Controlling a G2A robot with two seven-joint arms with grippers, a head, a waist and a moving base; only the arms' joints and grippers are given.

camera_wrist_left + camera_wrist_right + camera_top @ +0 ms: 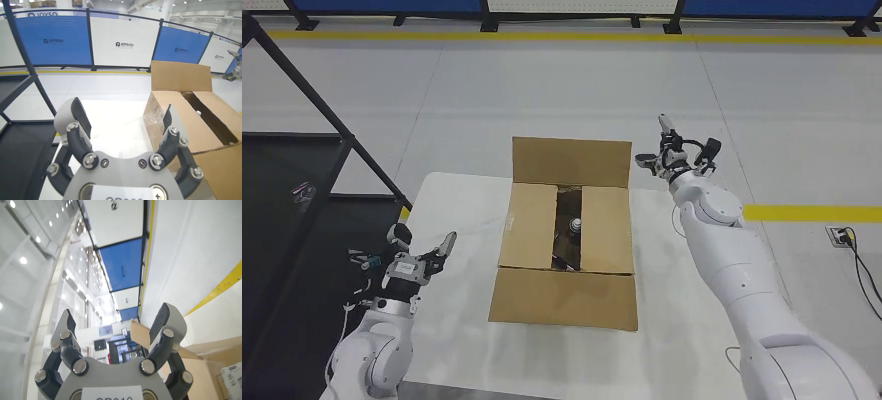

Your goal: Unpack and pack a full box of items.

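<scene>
At the near left side of the white table [457, 215], the left gripper [122, 108] hovers with its jaws wide apart and nothing between them. Just beside it, in the middle of the table, stands the cardboard box [527, 225]. Its near flap is folded outward, its two side flaps lie almost flat with a dark gap between them, and its far flap stands upright. Inside the gap a white cap [577, 222] of some item is visible. Near the far right corner of the box, the right gripper [687, 140] is also spread open and holds nothing. Behind it a yellow line [812, 212] runs on the floor, and farther away stands a blue and white fence [392, 5].
</scene>
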